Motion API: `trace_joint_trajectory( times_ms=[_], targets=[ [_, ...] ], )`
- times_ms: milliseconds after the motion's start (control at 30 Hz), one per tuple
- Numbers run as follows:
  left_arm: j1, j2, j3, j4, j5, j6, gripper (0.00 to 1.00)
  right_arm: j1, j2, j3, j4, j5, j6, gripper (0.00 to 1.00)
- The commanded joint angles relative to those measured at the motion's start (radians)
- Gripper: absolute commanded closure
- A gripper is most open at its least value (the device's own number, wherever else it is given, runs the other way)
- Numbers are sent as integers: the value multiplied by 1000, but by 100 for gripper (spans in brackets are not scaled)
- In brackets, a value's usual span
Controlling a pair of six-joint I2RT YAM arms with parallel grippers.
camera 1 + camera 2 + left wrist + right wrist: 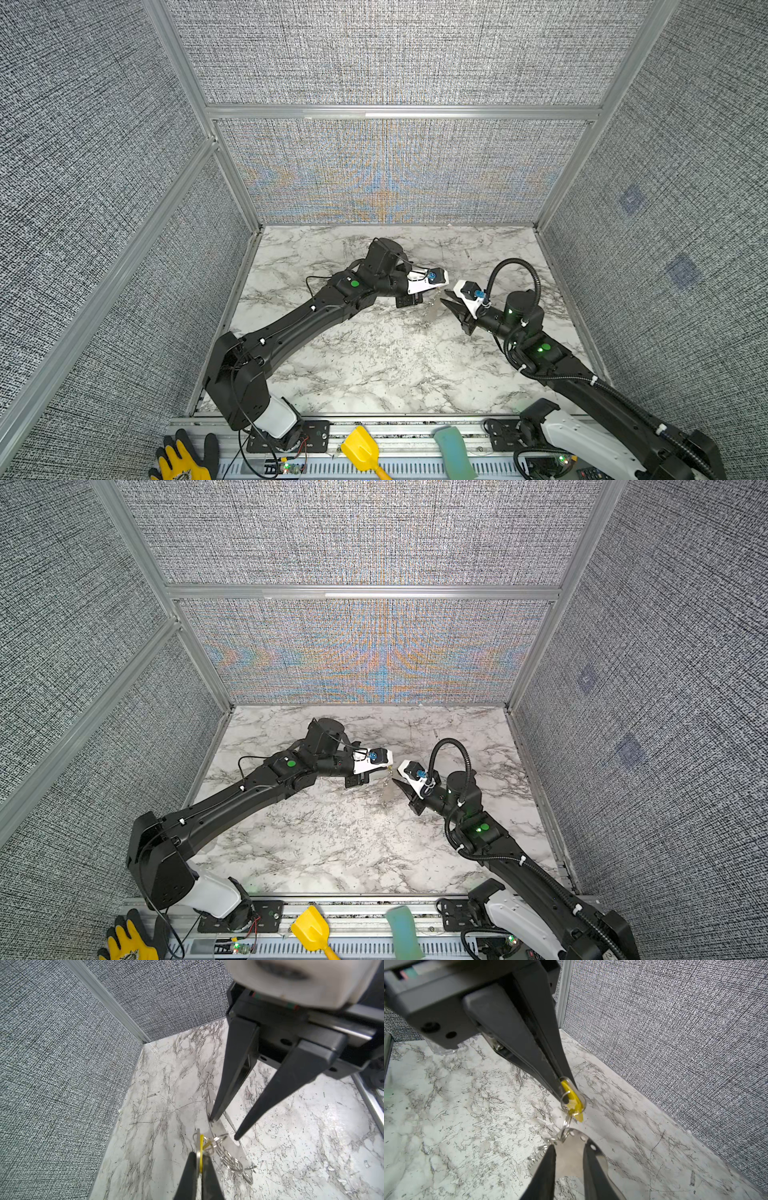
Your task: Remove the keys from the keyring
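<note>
Marbled surface (374, 374), grey fabric walls round it. Mid-surface, btwn the arms, the left end effector (198, 1155) is clamped on the yellow-tagged key (572, 1095), held up so its split ring (568, 1124) pulls taut from the keyring (570, 1165). The right end effector (224, 1129) has jaws apart, tips either side of the plate. We reckon it's prob. about to grip it so the key can be worked off; not off yet.

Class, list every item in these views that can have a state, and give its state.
left gripper: shut on the yellow-tagged key.
right gripper: open, fingertips either side of the keyring.
yellow-tagged key: pinched, linked to the keyring by a small ring.
keyring: between the right fingertips, key not yet off.
</note>
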Motion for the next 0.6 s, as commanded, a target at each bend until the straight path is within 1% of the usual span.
trace_joint_trajectory(
  times_ms=[0, 233, 333, 400, 567],
  targets=[
    [-2, -9, 5, 2, 18, 2, 100, 1, 6, -1, 45, -26, 18, 76],
    [-8, -7, 5, 10, 24, -6, 100, 1, 27, 2, 86, -30, 26, 79],
    [-9, -6, 5, 10, 24, -7, 100, 1, 27, 1, 104, -18, 27, 83],
    [-11, -4, 5, 9, 22, -9, 100, 1, 27, -3, 119, -14, 27, 86],
    [-10, -12, 0, 10, 13, -8, 100, 1, 20, -5, 94, -22, 18, 100]
  ],
)
